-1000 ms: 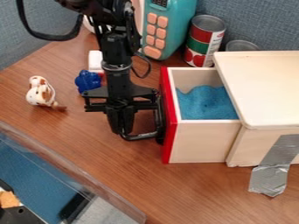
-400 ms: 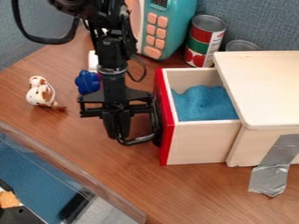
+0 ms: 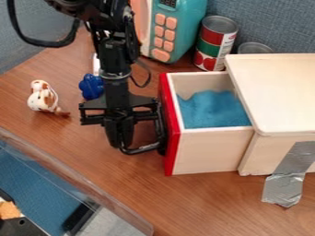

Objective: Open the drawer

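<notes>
camera view shows the gripper (image 3: 122, 144) left of the middle, hanging low over the brown worktop (image 3: 203, 203), beside the red front (image 3: 171, 147) of the drawer (image 3: 206, 150). its lower end is at the black handle (image 3: 146, 148), which juts out from that front and curves round toward it. whether the gripper is open or closed cannot be told, nor whether it grips the handle.

the drawer stands partly out of the pale wooden box (image 3: 277, 92), right of the gripper, with its red front toward the arm (image 3: 113, 60). inside the drawer lies a bright blue filling (image 3: 212, 108) with an uneven top. strips of grey tape (image 3: 286, 186) run down the near side of the box onto the worktop.

behind the drawer stands a red and green can (image 3: 215, 44), and just right of it the top of another can (image 3: 253, 48) shows past the box. a teal toy appliance (image 3: 181, 27) with peach buttons is at the back, left of the cans. a small blue object (image 3: 91, 86) sits just left of the arm, and farther left is a white figure with brown spots (image 3: 43, 97). a clear panel edge (image 3: 73, 177) slants across the lower left.
</notes>
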